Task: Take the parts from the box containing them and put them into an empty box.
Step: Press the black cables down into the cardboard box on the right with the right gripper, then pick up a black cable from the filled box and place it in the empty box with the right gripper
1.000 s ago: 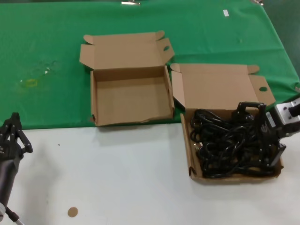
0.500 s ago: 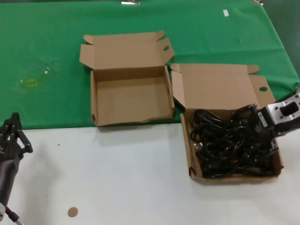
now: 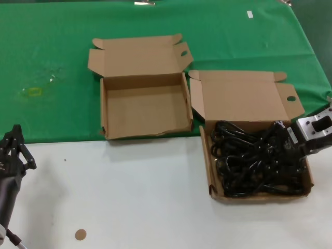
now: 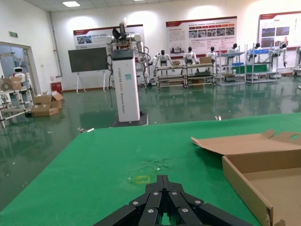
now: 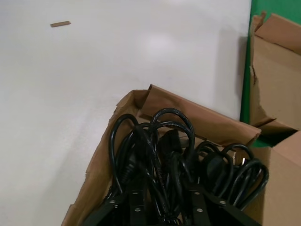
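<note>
Only plain unprinted brown boxes (image 3: 142,101), unlabelled.

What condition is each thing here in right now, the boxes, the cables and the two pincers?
Longer cardboard box: lid flap open, full of cables.
Squarer cardboard box: lid flap open, nothing inside.
Black cables: tangled heap inside the longer box.
Right pincer: lowered into the cables at the box's right side.
Left pincer: parked at the table's left edge, holding nothing.
</note>
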`<state>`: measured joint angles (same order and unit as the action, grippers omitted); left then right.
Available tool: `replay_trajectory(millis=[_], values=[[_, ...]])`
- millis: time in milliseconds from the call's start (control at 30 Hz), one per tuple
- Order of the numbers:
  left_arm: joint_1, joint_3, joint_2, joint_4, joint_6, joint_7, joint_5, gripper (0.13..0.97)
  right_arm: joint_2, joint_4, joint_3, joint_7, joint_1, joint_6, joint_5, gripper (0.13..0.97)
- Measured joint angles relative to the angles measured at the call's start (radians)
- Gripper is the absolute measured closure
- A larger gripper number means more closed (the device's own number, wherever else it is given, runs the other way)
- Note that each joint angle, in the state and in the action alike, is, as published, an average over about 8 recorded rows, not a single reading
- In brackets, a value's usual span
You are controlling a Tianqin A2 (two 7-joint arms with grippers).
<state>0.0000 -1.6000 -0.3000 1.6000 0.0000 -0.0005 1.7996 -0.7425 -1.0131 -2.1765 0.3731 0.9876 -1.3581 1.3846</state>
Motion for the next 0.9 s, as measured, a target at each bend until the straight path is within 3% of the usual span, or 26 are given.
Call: replay_trajectory(millis=[400,900], values=[[0.000,0.000,0.000,0.000,0.000,0.000,0.000,0.953,-0.022,-0.042,0.021,-0.031,-0.001,-0.009,0.005,0.885],[0.000,0.000,0.000,0.000,0.000,0.000,0.000,0.953,-0.021,-0.108,0.041,-0.121,0.078,-0.053,0.009,0.928]])
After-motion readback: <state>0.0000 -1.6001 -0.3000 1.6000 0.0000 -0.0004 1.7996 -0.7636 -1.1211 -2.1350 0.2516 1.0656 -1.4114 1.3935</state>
